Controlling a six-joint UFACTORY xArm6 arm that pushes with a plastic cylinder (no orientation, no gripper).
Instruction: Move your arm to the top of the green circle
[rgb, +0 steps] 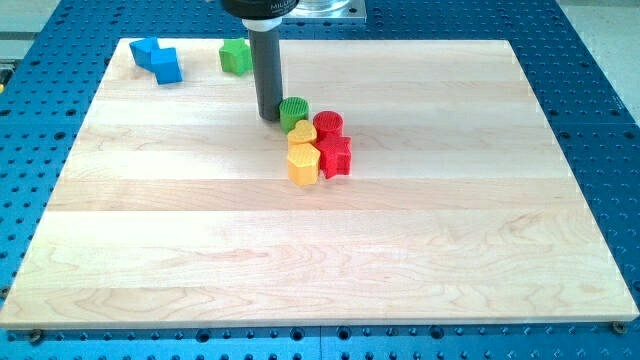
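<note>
My tip (269, 116) sat on the bench (420, 250), touching or just off the green circle (294, 111) on its left side, upper-middle of the board. Tool was just a plain dark rod, w/ no jaws to open or shut.

Green circle led a tight cluster: yellow heart (301, 132) right below it, red cylinder (328, 126) to its lower right, then yellow block (302, 163) & red star (335, 155).

Green star (236, 56) and blue block (157, 58) sat well apart, top left.
</note>
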